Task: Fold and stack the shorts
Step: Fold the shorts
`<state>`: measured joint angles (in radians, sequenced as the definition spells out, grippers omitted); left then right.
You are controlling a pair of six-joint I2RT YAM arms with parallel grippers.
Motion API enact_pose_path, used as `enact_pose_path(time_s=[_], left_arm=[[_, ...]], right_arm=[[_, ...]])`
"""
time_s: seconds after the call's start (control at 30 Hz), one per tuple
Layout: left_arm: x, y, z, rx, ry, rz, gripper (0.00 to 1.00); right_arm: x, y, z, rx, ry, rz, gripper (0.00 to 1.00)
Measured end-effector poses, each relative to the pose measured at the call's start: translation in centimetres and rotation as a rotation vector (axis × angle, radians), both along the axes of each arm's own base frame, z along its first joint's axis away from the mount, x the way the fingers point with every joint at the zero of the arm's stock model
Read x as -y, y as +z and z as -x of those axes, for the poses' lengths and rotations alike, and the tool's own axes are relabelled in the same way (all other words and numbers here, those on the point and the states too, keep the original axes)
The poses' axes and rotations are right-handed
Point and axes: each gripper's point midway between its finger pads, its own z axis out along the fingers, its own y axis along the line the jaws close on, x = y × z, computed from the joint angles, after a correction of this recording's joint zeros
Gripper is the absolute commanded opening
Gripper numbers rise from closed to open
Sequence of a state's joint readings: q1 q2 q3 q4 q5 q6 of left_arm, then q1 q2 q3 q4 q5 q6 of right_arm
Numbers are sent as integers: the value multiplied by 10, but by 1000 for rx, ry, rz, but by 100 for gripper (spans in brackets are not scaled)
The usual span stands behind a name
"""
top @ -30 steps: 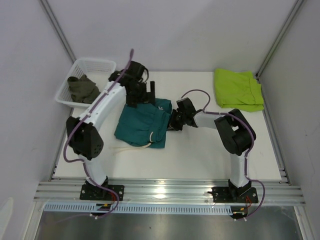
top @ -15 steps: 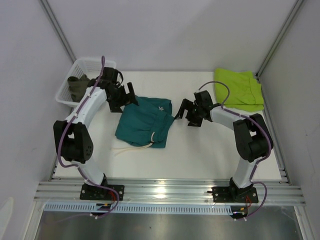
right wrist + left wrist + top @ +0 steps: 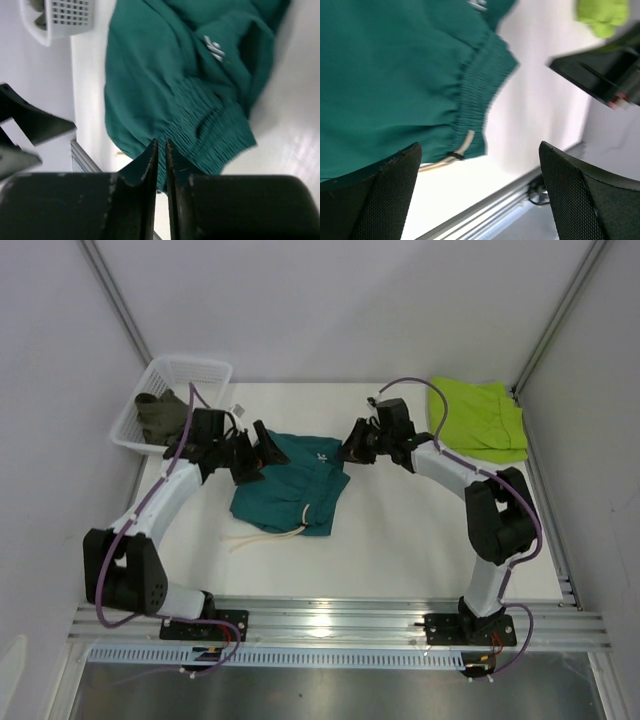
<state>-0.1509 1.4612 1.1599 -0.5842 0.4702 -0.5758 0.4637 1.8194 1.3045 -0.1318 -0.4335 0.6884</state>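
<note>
The white desk (image 3: 420,540) carries the cloth. The teal shorts (image 3: 285,485) lie folded on it between the two end effectors. Their long axis runs from the far side toward the arm bases, slightly slanted, and the gathered waistband forms the near-right edge, on the right end effector's side.

The lime-green shorts (image 3: 478,418) lie flat beyond and outward of the right end effector, well apart from the teal pair, with the right forearm crossing the gap between them. A white basket (image 3: 195,368) stands outward of and beyond the left end effector, and the dark olive shorts (image 3: 162,415) sit bunched inside it.

The left end effector (image 3: 262,452) hovers at the teal pair's far-left edge with its fingers spread wide and nothing between them. Its wrist view shows cloth and waistband beneath the gap. The right end effector (image 3: 350,450) is at the teal pair's far-right corner, its fingers (image 3: 145,165) drawn to a narrow slit. Whether any cloth is pinched there I cannot tell.

The cream drawstring (image 3: 262,534) trails off the near edge onto the desk, well nearer the bases than either end effector. The small white logo (image 3: 215,48) lies just beside the right end effector.
</note>
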Motion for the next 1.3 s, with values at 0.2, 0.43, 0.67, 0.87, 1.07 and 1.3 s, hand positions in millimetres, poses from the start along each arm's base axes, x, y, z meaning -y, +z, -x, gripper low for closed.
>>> enact_pose_path(time_s=[0.2, 0.43, 0.67, 0.87, 1.07, 1.3], left_arm=[[22, 2, 21, 60, -21, 140, 99], [40, -41, 15, -14, -13, 231, 99], [42, -90, 16, -115, 3, 240, 99], [40, -108, 30, -142, 5, 233, 99], [38, -119, 41, -160, 5, 230, 99], [33, -90, 31, -128, -3, 171, 99]], right_arm=[[-40, -8, 4, -47, 69, -86, 0], [-74, -45, 14, -139, 127, -136, 0], [-67, -96, 13, -253, 82, -106, 0], [-59, -109, -1, -303, 37, -161, 0], [-61, -111, -6, -350, 24, -224, 0], [-62, -105, -14, -336, 21, -193, 0]])
